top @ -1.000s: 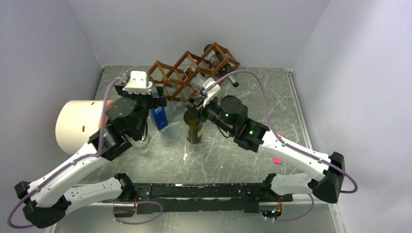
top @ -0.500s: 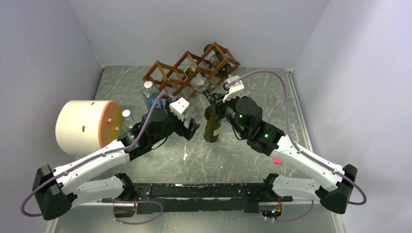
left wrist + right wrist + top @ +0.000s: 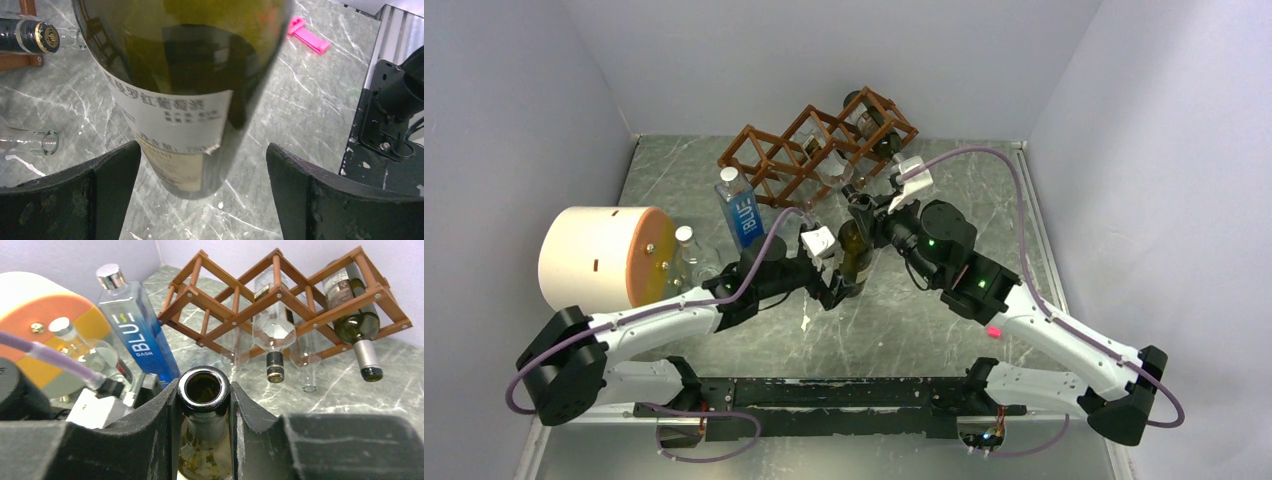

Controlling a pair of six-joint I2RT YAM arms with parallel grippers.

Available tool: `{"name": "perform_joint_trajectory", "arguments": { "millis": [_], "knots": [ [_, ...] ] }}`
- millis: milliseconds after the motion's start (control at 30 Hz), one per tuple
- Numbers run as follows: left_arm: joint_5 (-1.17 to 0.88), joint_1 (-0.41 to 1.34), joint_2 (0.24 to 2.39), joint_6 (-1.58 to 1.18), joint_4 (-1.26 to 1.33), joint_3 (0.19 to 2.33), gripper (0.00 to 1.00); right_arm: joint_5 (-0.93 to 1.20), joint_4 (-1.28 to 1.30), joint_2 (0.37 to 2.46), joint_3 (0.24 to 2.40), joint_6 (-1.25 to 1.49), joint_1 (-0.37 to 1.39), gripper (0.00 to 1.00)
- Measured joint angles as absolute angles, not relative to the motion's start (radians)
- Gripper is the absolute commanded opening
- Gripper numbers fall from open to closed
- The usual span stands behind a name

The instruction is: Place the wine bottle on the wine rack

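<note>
The right claw (image 3: 204, 390) is closed tight on the neck of the wine bottle (image 3: 854, 262), just under its open, uncorked mouth. The wine bottle is near the middle of the table (image 3: 674, 170), in front of the rack (image 3: 234, 305) and apart from it, leaning a little; whether its base touches the table cannot be told. The left claw (image 3: 202, 170) is wide open with a finger on each side of the wine bottle's lower body by the label, gripping nothing. The rack stands at the back and holds a dark bottle (image 3: 352, 305) in its right end and a clear bottle (image 3: 272, 320) in the middle. A blue bottle (image 3: 740, 212) stands upright left of the wine bottle, near a cream drum (image 3: 594, 255). A pink clip (image 3: 307, 37) lies on the table
</note>
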State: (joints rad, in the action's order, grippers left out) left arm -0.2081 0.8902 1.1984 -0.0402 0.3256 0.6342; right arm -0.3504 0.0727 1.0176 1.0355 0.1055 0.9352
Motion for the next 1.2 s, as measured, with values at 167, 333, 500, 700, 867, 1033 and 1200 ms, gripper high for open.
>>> {"name": "perform_joint_trajectory", "arguments": {
  "millis": [167,333,500,700,867,1033,1200],
  "knots": [
    [-0.204,0.890,1.230,-0.022,0.420,0.621,0.97,-0.301,0.068,0.996,1.036,0.117,0.935,0.00],
    [-0.201,0.890,1.234,-0.007,0.533,0.596,0.95,-0.260,0.053,0.984,1.035,0.124,0.935,0.00],
    [-0.191,0.890,1.248,-0.007,0.591,0.581,0.95,-0.212,0.016,0.953,1.003,0.126,0.935,0.00],
    [-0.184,0.890,1.261,-0.015,0.627,0.577,0.95,-0.170,-0.020,0.930,0.977,0.122,0.935,0.00],
    [-0.184,0.890,1.261,-0.015,0.648,0.571,0.78,-0.146,-0.046,0.915,0.955,0.119,0.934,0.00],
    [-0.205,0.894,1.261,0.015,0.653,0.567,0.08,-0.142,-0.044,0.912,0.954,0.119,0.931,0.08],
    [-0.218,0.894,1.266,0.078,0.613,0.591,0.07,-0.150,-0.013,0.900,0.959,0.121,0.931,0.56]
  ]
}}
